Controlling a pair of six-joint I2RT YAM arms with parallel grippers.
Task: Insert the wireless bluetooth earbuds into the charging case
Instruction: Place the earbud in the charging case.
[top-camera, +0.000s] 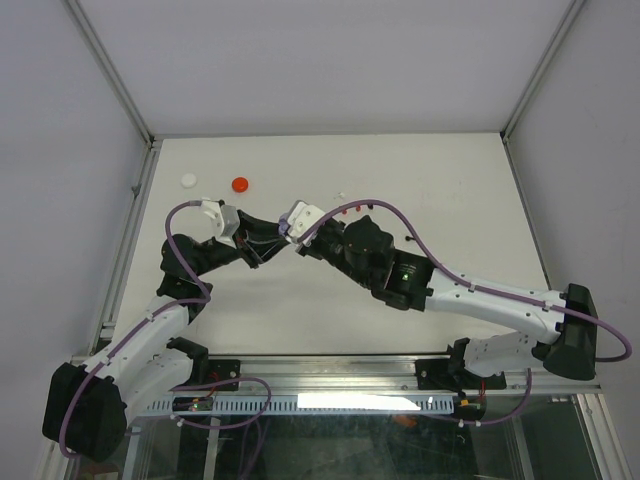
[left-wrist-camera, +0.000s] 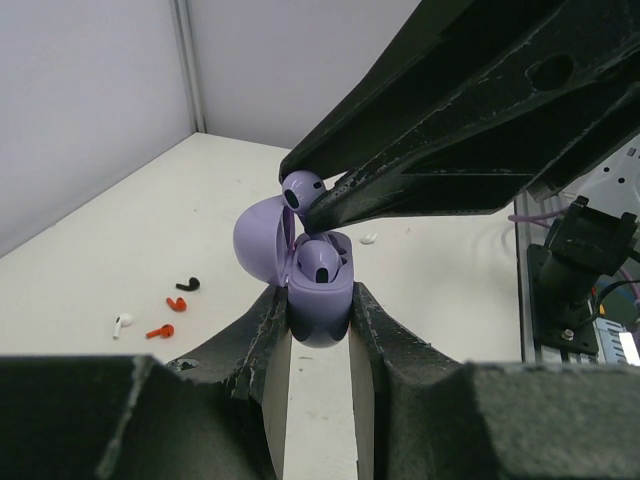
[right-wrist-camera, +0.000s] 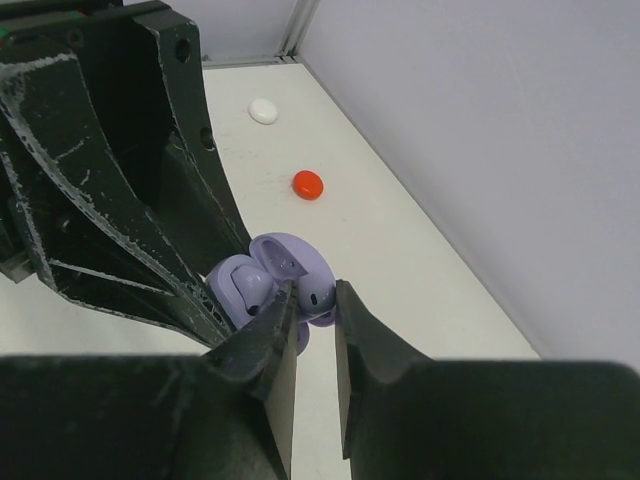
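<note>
Left gripper (left-wrist-camera: 318, 308) nearly closed, fingers (left-wrist-camera: 268, 322) clamped on both sides of the lavender charging case (left-wrist-camera: 322, 288), which is held up off the table (top-camera: 420, 180). Case lid (left-wrist-camera: 258, 240) hinged open toward 9 o'clock in the left wrist view. 1 lavender earbud (left-wrist-camera: 318, 264) seated in the case

Right gripper (right-wrist-camera: 314, 298) pinched tight on the 2nd lavender earbud (right-wrist-camera: 316, 288), fingertips at the case mouth. In the left wrist view this bud sits at 12 o'clock from the seated one, just above it and beside the lid; cannot tell if it touches the lid

Top view: both grippers meet mid-table, left arm reaching in from 7 o'clock, right arm from 4 o'clock

Loose on the table at 8 o'clock from the case, left wrist view, well apart from it: black earbud (left-wrist-camera: 187, 284), 2 red earbuds (left-wrist-camera: 176, 303) and a white earbud (left-wrist-camera: 121, 323)

Red round case (top-camera: 240, 184) and white round case (top-camera: 189, 180) lie near each other, not touching, at 11 o'clock from the grippers in the top view
</note>
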